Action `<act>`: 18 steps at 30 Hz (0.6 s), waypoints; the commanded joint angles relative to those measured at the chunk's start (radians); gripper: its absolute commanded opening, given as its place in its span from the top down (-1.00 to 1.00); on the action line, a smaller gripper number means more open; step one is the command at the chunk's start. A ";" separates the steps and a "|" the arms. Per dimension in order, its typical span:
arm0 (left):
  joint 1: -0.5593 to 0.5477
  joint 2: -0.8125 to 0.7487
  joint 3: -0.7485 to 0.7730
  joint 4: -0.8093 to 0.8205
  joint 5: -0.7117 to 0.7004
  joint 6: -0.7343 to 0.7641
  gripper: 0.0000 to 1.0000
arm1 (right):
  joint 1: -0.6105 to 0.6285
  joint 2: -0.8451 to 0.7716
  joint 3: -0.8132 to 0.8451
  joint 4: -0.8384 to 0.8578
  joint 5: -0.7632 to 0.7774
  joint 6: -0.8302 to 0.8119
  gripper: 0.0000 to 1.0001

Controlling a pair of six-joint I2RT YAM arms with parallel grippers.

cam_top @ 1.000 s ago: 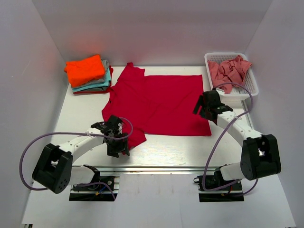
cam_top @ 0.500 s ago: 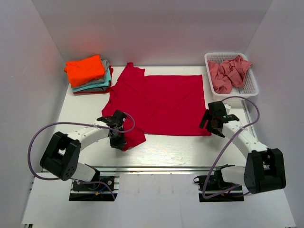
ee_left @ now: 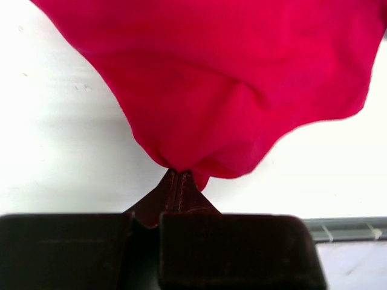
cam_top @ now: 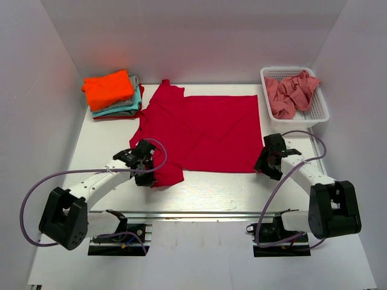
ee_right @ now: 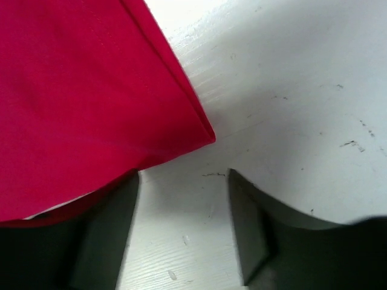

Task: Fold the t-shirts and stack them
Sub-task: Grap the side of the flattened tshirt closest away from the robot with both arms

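The deep crimson red t-shirt (cam_top: 205, 130) of soft cloth lay spread flat in the middle of the white table (cam_top: 211, 188), with its collar side to the left and its hem to the right. In the last second both arms had moved to its near edge. The left gripper (cam_top: 149, 176) had come a little farther in, onto the near-left sleeve, and the wrist view showed its jaws pressed together on a pinch of the red cloth (ee_left: 242, 90), which bunched up just above the fingertips. The right gripper (cam_top: 266, 164) had travelled from beside the right hem toward the near side and had come down at the near-right corner of the shirt. In its wrist view the jaws stood apart, with the corner of the shirt (ee_right: 91, 103) just in front of the gap and the cloth overlapping one finger, so it held nothing yet. I judged that the left side was already secured and the right side was not, so the right jaws would need to close on that corner before the near edge could be lifted and folded over toward the far side. At the far left waited the folded stack (cam_top: 112, 93) with a bright orange shirt on top, and the white plastic mesh basket (cam_top: 320, 115) at the far right held crumpled dusty salmon-pink shirts (cam_top: 291, 90).
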 commanded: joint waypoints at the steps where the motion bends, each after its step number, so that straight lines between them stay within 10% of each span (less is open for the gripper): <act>1: 0.000 -0.016 -0.012 -0.033 0.052 0.009 1.00 | -0.007 0.020 -0.008 0.051 -0.027 0.021 -0.23; 8: 0.000 -0.027 -0.003 -0.072 0.109 0.035 1.00 | -0.007 0.030 -0.040 0.074 -0.028 0.004 1.00; 18: 0.009 -0.082 0.100 0.058 0.225 0.130 1.00 | -0.002 -0.047 -0.039 0.117 -0.070 -0.087 1.00</act>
